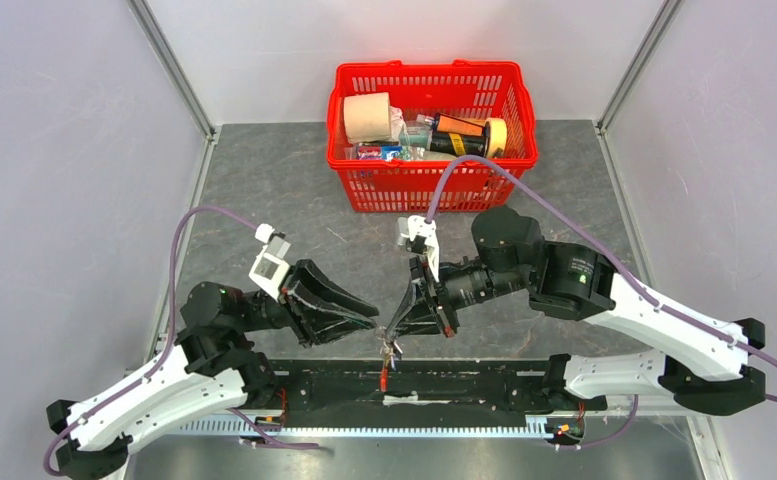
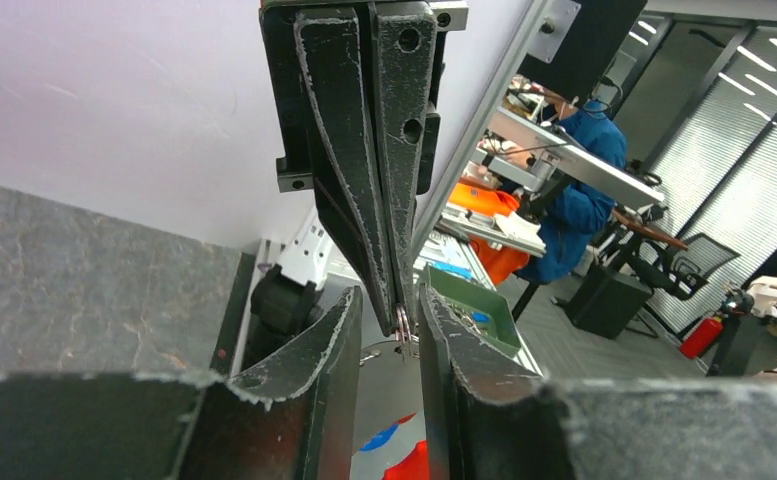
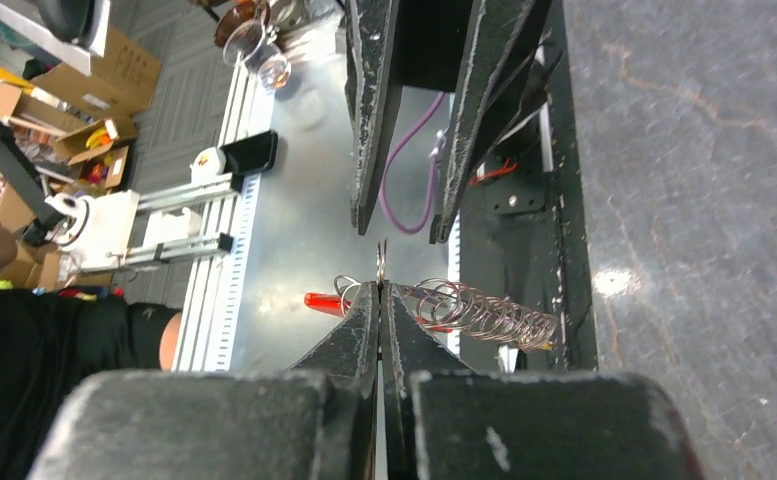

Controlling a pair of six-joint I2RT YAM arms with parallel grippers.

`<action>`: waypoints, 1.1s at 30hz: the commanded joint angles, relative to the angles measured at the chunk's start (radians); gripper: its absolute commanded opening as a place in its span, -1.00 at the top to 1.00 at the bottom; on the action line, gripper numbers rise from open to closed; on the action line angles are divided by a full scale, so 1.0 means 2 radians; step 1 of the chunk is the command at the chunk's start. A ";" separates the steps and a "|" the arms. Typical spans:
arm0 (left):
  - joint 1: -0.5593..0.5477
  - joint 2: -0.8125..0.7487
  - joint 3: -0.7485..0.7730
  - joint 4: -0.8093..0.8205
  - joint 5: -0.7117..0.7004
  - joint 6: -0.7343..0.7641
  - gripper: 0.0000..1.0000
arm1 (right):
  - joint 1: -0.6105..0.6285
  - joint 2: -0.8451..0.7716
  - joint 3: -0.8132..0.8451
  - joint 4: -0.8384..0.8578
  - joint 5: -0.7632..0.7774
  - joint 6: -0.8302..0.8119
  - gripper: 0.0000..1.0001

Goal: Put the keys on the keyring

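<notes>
Right gripper [image 1: 394,328]: jaws pressed together, pinching the keyring [image 1: 388,356] by a thin metal ring [image 3: 381,262] right at the fingertips. Coil [image 3: 484,312] and red strap [image 3: 322,300] hang off that ring, coil to one side, strap to the other. Top view: bundle dangles in the air over the middle of the table's [image 1: 264,200] near edge. The strap end is lowest, above the black rail [image 1: 484,385] between the arm bases.

Left gripper [image 1: 372,322]: jaws spread, nothing in them. Its tips meet the right gripper's tips head-on, just beside them. Left wrist view: its fingers [image 2: 339,330] flank the right gripper's closed tip, and the ring sits in the gap between them. Can't tell if either pad touches the ring. Right wrist view: both left fingers stand apart, tips just short of the ring.

Keys: can't pick them out. Something small and metallic hangs with the bundle in the top view, too small to call. Left wrist view shows a blue patch and a red patch below the jaws, blurred, can't tell what they are.

Red basket [image 1: 414,190] sits at the middle of the far edge, well apart from both grippers.
</notes>
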 commanded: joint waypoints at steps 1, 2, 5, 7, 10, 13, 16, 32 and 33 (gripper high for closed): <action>0.001 0.009 0.030 -0.066 0.039 0.010 0.32 | 0.002 0.000 0.023 -0.029 -0.046 -0.006 1.00; 0.001 0.010 0.031 -0.071 0.046 0.010 0.32 | 0.002 0.001 0.025 -0.039 -0.047 -0.008 1.00; 0.001 0.017 0.033 -0.087 0.065 0.010 0.29 | 0.002 0.008 0.032 -0.063 -0.046 -0.015 1.00; 0.001 0.024 0.035 -0.098 0.078 0.008 0.29 | 0.002 0.014 0.038 -0.076 -0.047 -0.018 1.00; 0.001 0.034 0.035 -0.108 0.086 0.002 0.29 | 0.003 0.025 0.047 -0.093 -0.045 -0.022 1.00; 0.001 0.039 0.032 -0.108 0.092 -0.005 0.29 | 0.002 0.035 0.049 -0.103 -0.043 -0.026 1.00; 0.001 0.042 0.028 -0.108 0.095 -0.009 0.29 | 0.002 0.044 0.048 -0.108 -0.042 -0.028 1.00; 0.001 0.049 0.009 -0.114 0.117 -0.029 0.46 | 0.002 0.059 0.059 -0.112 -0.030 -0.029 1.00; 0.001 0.048 0.010 -0.116 0.117 -0.029 0.49 | 0.002 0.060 0.059 -0.112 -0.030 -0.029 1.00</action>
